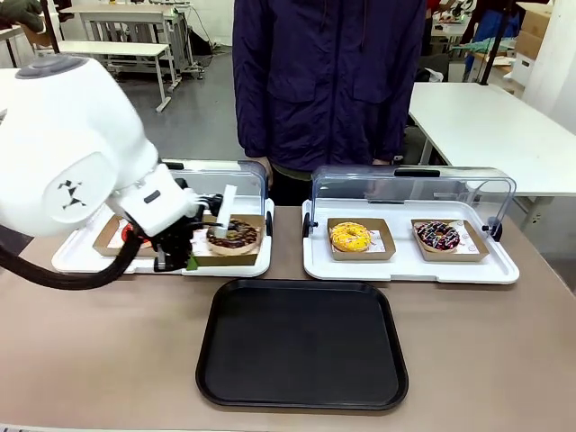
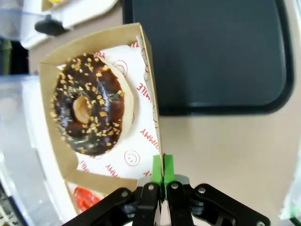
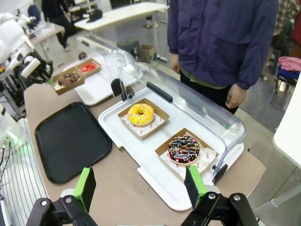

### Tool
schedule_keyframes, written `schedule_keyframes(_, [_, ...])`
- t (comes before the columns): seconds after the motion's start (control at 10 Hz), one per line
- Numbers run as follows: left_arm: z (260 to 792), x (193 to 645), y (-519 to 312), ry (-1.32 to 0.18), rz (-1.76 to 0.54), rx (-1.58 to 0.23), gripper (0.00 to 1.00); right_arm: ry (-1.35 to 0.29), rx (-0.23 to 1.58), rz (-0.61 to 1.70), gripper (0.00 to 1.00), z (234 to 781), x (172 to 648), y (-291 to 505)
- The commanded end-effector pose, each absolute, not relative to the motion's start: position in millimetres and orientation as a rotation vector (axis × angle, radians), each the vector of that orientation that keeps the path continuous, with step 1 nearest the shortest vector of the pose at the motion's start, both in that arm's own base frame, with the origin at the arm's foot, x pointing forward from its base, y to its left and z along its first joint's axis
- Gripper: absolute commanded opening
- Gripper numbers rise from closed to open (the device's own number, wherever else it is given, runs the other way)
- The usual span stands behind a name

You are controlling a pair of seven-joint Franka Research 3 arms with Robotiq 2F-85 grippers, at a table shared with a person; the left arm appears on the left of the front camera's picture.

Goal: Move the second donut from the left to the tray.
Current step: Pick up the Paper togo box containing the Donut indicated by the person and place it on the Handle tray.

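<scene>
The second donut from the left (image 1: pixel 234 237), dark chocolate with pale yellowish bits, lies in a small brown cardboard tray (image 1: pixel 256 255) held up in the air over the front of the left white tray. My left gripper (image 1: pixel 187 261) is at that cardboard tray's left end. In the left wrist view its green pads (image 2: pixel 157 165) are shut on the cardboard wall (image 2: pixel 149 80) beside the donut (image 2: pixel 89 103). The black tray (image 1: pixel 301 342) lies empty just in front; its corner (image 2: pixel 211 56) sits past the cardboard wall. My right gripper (image 3: pixel 140 186) hangs open high over the table's right end.
A red-glazed donut (image 2: pixel 83 197) sits just behind my left fingers. The right white tray (image 1: pixel 315 261) with a raised clear lid holds a yellow donut (image 1: pixel 350 237) and a sprinkled chocolate donut (image 1: pixel 438 236). A person in a dark jacket (image 1: pixel 328 81) stands at the far side.
</scene>
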State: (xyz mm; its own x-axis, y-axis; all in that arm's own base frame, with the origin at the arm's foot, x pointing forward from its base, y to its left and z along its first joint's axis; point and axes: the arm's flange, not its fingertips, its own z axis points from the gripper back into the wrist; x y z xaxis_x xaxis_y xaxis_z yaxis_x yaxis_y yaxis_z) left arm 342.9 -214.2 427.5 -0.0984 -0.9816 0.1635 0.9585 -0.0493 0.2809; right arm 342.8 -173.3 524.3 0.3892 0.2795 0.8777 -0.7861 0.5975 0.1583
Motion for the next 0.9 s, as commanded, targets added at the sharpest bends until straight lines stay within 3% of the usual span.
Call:
schedule_keyframes(0.0, [430,312,-249,-0.393,-1.598,0.111,0.02,-0.976,0.634,0.749,1.00,525,346,-173])
schedule_keyframes(0.8, [357,265,-324,-0.404,-1.649,0.093,0.02,-0.976,0.634,0.749,1.00,525,346,-173])
